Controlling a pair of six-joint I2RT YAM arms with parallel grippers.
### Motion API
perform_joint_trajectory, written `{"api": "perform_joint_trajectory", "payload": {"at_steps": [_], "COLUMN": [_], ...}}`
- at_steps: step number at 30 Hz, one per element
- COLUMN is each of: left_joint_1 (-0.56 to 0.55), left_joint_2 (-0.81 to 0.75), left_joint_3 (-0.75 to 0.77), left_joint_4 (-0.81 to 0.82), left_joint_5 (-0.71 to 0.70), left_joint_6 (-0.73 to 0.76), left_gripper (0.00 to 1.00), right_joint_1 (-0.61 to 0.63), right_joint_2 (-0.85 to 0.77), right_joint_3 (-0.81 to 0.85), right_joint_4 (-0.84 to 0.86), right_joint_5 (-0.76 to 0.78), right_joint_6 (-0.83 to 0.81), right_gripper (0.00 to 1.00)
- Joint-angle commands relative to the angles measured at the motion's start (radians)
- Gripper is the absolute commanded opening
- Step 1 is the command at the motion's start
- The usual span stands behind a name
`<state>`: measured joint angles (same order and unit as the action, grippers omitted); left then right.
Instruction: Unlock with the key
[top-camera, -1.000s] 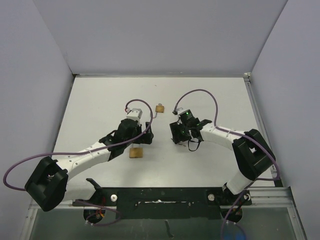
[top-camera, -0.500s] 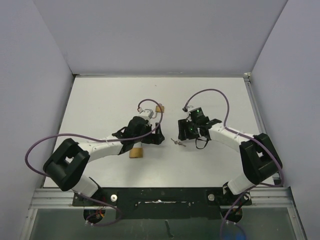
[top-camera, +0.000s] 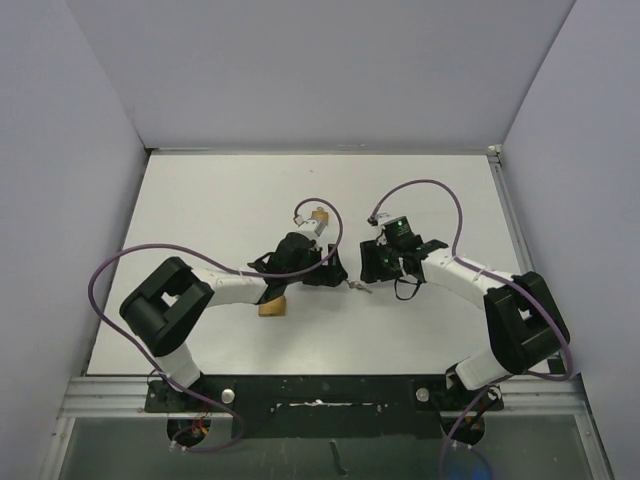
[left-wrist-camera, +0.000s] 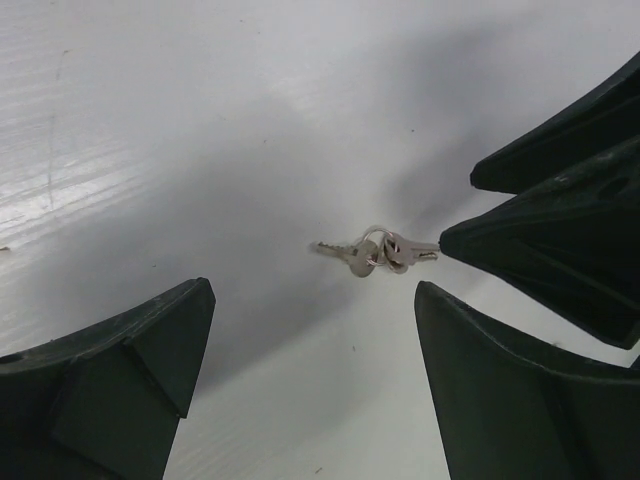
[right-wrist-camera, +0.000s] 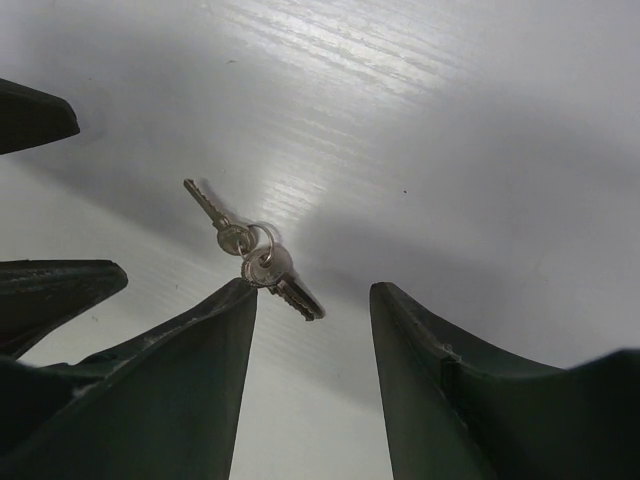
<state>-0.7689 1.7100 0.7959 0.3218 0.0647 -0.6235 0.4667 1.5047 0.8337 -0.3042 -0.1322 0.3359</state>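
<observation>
Two small silver keys on a ring (top-camera: 355, 286) lie flat on the white table (top-camera: 200, 220), between my two grippers. In the left wrist view the keys (left-wrist-camera: 375, 250) rest just beyond my open left gripper (left-wrist-camera: 315, 290), nothing between its fingers. My right gripper (right-wrist-camera: 315, 290) is open too. Its left finger (right-wrist-camera: 200, 350) sits right against the key ring (right-wrist-camera: 255, 250), and one key's blade points into the gap. From above, the left gripper (top-camera: 325, 270) and right gripper (top-camera: 375, 262) face each other across the keys.
One brass padlock (top-camera: 320, 217) lies behind the left wrist, another (top-camera: 271, 308) lies under the left forearm. Grey walls enclose the table on three sides. Purple cables loop over both arms.
The left arm has swung right until its gripper is beside the keys, its jaws narrowing a little. The right gripper shifted slightly right, and the keys now show on the table.
</observation>
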Motion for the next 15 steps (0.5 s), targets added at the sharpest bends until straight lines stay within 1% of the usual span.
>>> {"api": "perform_joint_trajectory", "payload": {"at_steps": [1, 6, 9, 15], "left_joint_1": [-0.016, -0.017, -0.017, -0.015], "left_joint_2": [-0.005, -0.071, -0.114, -0.174], "left_joint_3": [0.034, -0.001, -0.007, -0.07], "left_joint_4": [0.083, 0.058, 0.036, 0.019], "left_joint_5": [-0.024, -0.077, -0.095, -0.121], "left_joint_6": [-0.028, -0.023, -0.018, -0.015], "left_gripper": [0.81, 0.81, 0.81, 0.81], "right_joint_1": [0.038, 0.08, 0.084, 0.091], "right_joint_2": [-0.03, 0.019, 0.054, 0.107], "right_joint_3": [0.005, 0.037, 0.056, 0.089], "right_joint_4": [0.002, -0.001, 0.004, 0.001], "right_joint_5": [-0.011, 0.021, 0.023, 0.018], "right_joint_6": [-0.049, -0.064, -0.058, -0.052], "right_gripper": [0.5, 0.52, 0.52, 0.52]}}
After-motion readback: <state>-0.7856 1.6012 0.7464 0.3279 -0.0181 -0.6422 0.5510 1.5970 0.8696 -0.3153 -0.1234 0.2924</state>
